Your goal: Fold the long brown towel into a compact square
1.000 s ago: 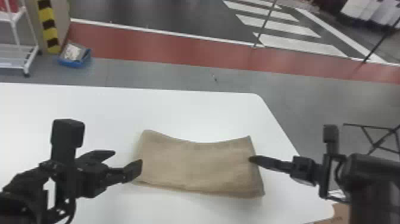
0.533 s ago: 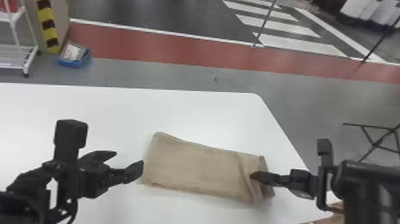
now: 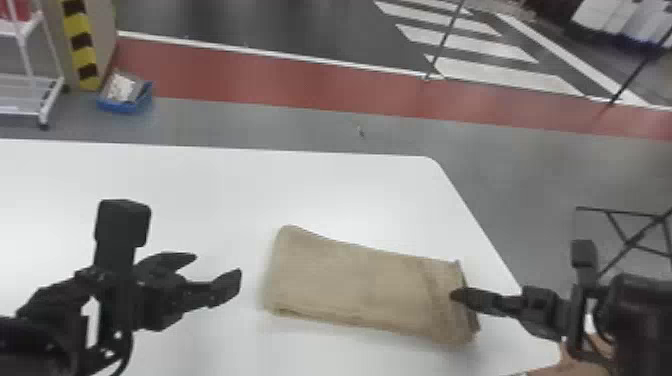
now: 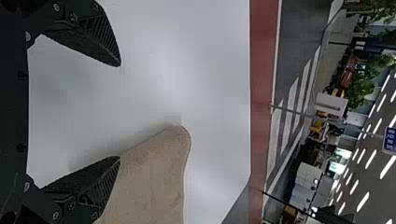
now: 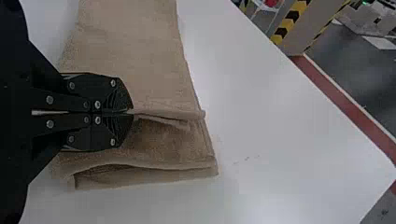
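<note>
The brown towel (image 3: 350, 280) is laid out as a folded, oblong strip on the white table (image 3: 325, 190), between the two pincers. By the right pincer (image 3: 454, 295) it is gripped near its right-hand end; the rest of its length is stretched out to that pincer's left. In the right wrist view, the two fingers of the right pincer (image 5: 132, 112) are pressed together, with a raised ridge of cloth caught at their tips. From those tips the ridge is carried away toward the towel's far edge, and stacked layers with an open fold between them are seen just to the pincer's right.

The left pincer (image 3: 216, 267) is held just beside the towel's other end, to the left of it and apart from it. In the left wrist view, its fingers are spread wide, and no cloth is held between them; a rounded corner of the towel is seen ahead of its lower finger.

On the floor well beyond the left pincer, a blue box (image 3: 122, 106) is placed beside a yellow-and-black striped post (image 3: 82, 55), with a white rack (image 3: 25, 95) to its left.
</note>
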You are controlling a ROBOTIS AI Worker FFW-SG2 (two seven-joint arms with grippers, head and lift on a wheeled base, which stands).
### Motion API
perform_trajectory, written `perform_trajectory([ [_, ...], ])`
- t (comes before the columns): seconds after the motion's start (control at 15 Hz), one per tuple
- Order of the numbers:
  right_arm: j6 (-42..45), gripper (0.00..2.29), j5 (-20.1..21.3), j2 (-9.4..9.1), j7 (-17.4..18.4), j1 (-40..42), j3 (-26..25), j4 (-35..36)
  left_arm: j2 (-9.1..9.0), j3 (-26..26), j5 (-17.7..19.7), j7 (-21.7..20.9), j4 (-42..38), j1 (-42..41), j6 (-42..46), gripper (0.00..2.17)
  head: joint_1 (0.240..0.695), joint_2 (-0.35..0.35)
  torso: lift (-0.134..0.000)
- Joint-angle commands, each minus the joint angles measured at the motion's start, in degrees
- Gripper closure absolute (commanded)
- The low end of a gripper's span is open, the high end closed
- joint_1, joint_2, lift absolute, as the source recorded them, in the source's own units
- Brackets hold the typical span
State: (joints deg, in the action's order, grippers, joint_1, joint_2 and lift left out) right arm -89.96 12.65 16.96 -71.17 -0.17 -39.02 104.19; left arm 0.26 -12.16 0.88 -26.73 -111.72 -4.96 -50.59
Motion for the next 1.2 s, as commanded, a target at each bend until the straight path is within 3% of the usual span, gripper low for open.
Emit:
perform_trajectory([
  [0.0,-0.12,1.43,0.45,-0.09,0.59,-0.88,0.44,-1.97,-0.41,-0.06,-0.09,0.02,0.01,-0.14,0.00,0.20,0.695,-0.350,-0.124],
  [0.2,-0.12,1.43,-0.17,-0.18,0.42,-2.02,0.00,-0.47,-0.41,-0.06,-0.53,0.02,0.10,-0.05,-0.18,0.20,0.695,-0.350,-0.124],
  [0.27,-0.12,1.43,-0.61,0.53,-0.11,-2.46,-1.67,1.81,-0.41,-0.06,-0.53,0.02,0.18,-0.05,-0.18,0.20,0.695,-0.350,-0.124],
  [0.4,-0.12,1.43,-2.89,3.78,-0.28,-3.17,-5.36,0.93,-0.41,0.03,-0.35,0.02,0.27,0.04,0.00,0.20,0.695,-0.350,-0.124],
  [0.6,-0.12,1.43,-1.31,2.20,0.77,-2.02,-3.87,-5.75,-0.41,-0.14,-0.35,-0.07,1.06,0.48,0.00,0.20,0.695,-0.350,-0.124],
  [0.87,-0.12,1.43,-1.22,1.41,1.12,-3.61,-2.73,-4.96,-0.41,0.21,-0.44,-0.07,1.06,0.39,-0.18,0.20,0.695,-0.350,-0.124],
  [1.0,-0.12,1.43,-2.54,2.99,0.42,-4.75,-7.03,-1.44,-0.41,0.30,-0.44,-0.07,1.06,0.48,-0.18,0.20,0.695,-0.350,-0.124],
  [1.07,-0.12,1.43,-4.56,5.27,0.42,-4.22,-9.58,-1.97,-0.41,0.38,-0.18,-0.07,1.06,0.48,0.00,0.20,0.695,-0.350,-0.124],
  [1.13,-0.12,1.43,-4.21,5.71,0.51,-3.34,-9.32,-4.61,-0.41,0.38,0.08,-0.07,1.15,0.57,0.00,0.20,0.695,-0.350,-0.124],
])
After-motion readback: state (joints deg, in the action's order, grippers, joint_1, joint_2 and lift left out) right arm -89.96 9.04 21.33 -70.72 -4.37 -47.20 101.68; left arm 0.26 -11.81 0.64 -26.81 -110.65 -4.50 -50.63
